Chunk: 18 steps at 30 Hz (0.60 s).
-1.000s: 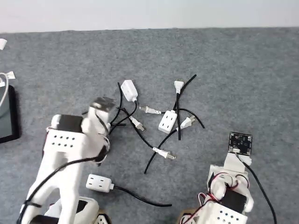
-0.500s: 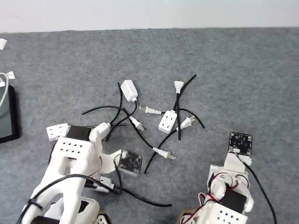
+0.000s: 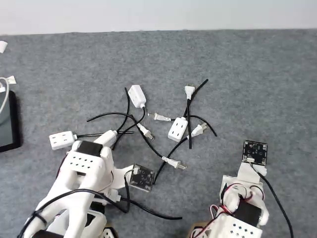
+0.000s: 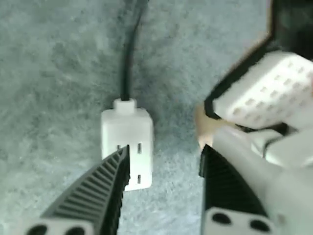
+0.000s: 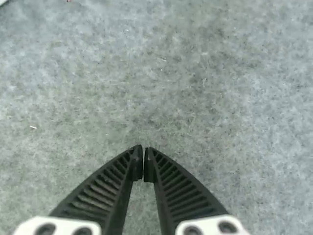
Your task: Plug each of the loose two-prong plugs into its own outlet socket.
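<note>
My left gripper [image 4: 164,154] hangs open just above a white outlet socket [image 4: 128,147] on a black cord; one finger [image 4: 110,181] overlaps the block's edge and the other stands clear beside it. From above, the left arm [image 3: 86,163] is folded low at the near left, covering that socket. More white outlet sockets lie at the left [image 3: 62,140], the middle [image 3: 137,95] and centre right [image 3: 177,129]. Loose two-prong plugs [image 3: 174,163] [image 3: 159,117] [image 3: 189,90] lie among tangled black cords. My right gripper [image 5: 143,155] is shut over bare carpet.
The right arm [image 3: 242,201] sits folded at the near right edge. A dark flat device [image 3: 7,124] lies at the far left edge. Grey carpet [image 3: 257,84] covers the table, open to the right and back.
The left arm has pulled back from the tangled cords and folded down over the near socket, uncovering the socket at the left. The right arm has not moved.
</note>
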Each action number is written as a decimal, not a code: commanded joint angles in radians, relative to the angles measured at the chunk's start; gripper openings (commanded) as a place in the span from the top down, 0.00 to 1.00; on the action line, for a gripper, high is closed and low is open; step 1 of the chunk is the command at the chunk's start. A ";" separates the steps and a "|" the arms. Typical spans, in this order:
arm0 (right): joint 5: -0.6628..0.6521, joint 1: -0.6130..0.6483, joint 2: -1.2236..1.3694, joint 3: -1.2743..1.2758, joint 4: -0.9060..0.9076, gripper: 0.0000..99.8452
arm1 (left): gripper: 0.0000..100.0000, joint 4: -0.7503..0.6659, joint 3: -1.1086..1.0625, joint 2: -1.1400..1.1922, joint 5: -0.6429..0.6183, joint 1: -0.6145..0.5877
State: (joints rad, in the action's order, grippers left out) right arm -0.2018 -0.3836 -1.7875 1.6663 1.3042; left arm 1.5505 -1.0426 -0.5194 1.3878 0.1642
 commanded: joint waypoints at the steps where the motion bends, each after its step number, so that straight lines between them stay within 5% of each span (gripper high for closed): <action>1: -0.011 -0.008 -0.013 0.017 -0.004 0.99 | 0.79 -0.054 -0.013 -0.011 -0.071 -0.005; 18: -0.043 -0.018 -0.013 0.017 -0.004 0.99 | 0.79 -0.288 -0.117 -0.011 -0.124 -0.023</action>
State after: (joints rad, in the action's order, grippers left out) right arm -0.2064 -0.3836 -1.7875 1.6663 1.3042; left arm 1.3587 -1.1086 -0.5194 1.2743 0.1458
